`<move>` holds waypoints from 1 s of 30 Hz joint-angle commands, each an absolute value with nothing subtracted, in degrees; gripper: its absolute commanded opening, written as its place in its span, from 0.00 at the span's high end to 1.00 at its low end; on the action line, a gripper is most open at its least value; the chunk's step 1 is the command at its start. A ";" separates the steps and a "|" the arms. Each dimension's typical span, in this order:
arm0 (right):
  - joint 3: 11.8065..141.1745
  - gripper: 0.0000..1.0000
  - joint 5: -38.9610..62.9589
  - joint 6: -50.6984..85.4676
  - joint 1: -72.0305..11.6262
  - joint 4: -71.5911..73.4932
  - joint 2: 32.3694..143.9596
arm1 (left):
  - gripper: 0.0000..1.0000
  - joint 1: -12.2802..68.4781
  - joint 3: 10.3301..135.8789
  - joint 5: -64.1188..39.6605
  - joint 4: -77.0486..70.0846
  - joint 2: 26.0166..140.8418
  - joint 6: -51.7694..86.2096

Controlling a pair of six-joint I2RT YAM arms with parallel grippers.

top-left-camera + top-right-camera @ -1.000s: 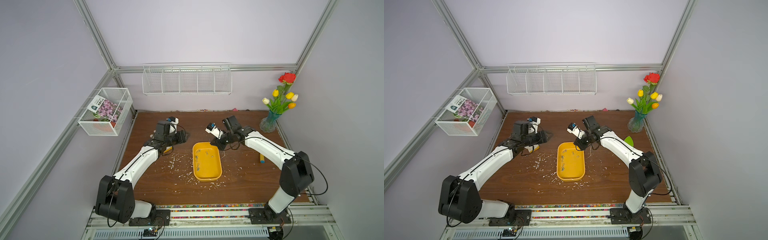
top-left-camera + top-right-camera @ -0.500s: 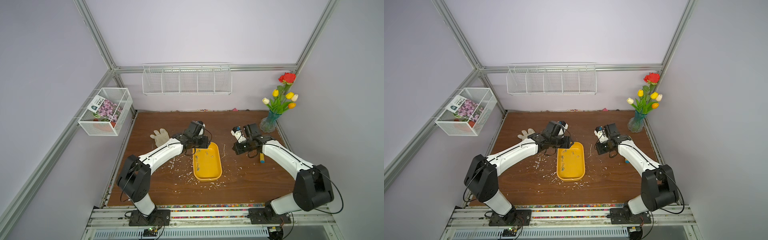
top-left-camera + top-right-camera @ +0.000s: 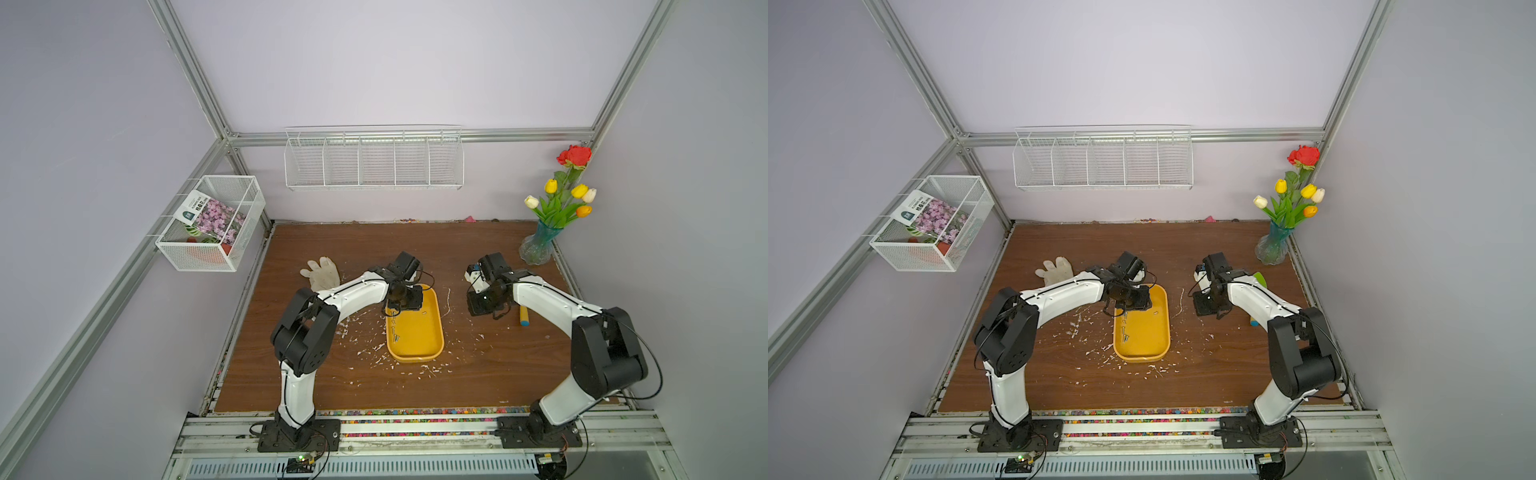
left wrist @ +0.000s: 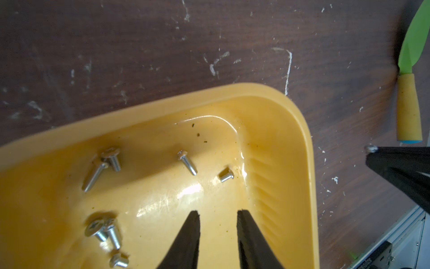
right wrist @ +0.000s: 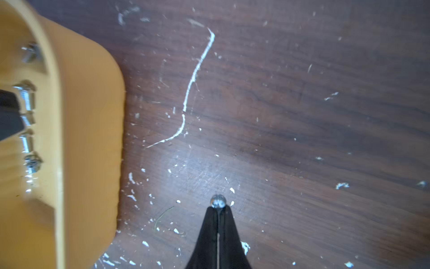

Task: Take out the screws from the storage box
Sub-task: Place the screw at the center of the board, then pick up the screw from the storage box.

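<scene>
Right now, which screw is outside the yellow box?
The screw pinched in the right tool's shut tip, over the wooden table. The other screws all lie inside the yellow box.

The left gripper (image 4: 218,212) is now over the storage box (image 3: 424,338), jaws narrower. The right gripper (image 5: 218,209), pinching a screw (image 5: 218,201), is now farther right of the box.

The shallow yellow plastic storage box (image 4: 279,139) is smooth and glossy. The small silver metal screws (image 4: 187,161) shine. The dark brown wooden table (image 4: 139,46) looks matt and scratched.
</scene>
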State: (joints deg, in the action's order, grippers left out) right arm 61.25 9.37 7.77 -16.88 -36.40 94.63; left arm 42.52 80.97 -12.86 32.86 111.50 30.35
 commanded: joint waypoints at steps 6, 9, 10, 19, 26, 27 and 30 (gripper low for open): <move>61.77 1.00 5.58 8.66 -18.71 -39.85 99.55 | 0.67 43.65 84.20 -10.44 35.31 114.80 30.63; 61.79 1.00 4.63 8.66 -19.48 -39.76 100.41 | 0.67 43.77 85.10 -9.83 36.61 115.83 30.13; 61.83 1.00 4.53 8.63 -19.58 -39.78 100.61 | 0.67 43.91 85.18 -9.69 36.88 116.21 30.07; 61.61 0.85 3.69 8.59 -21.11 -39.20 101.48 | 0.63 44.14 87.13 -7.33 38.28 118.53 29.45; 60.82 0.75 3.25 8.10 -21.18 -39.05 101.03 | 0.63 44.18 89.23 -7.49 40.35 121.08 29.27; 60.73 0.74 3.17 8.10 -21.18 -39.06 100.90 | 0.63 44.18 89.24 -7.17 40.58 121.03 29.33; 60.44 0.72 2.99 8.36 -21.18 -38.59 99.88 | 0.62 44.18 88.50 -6.20 40.43 120.34 29.75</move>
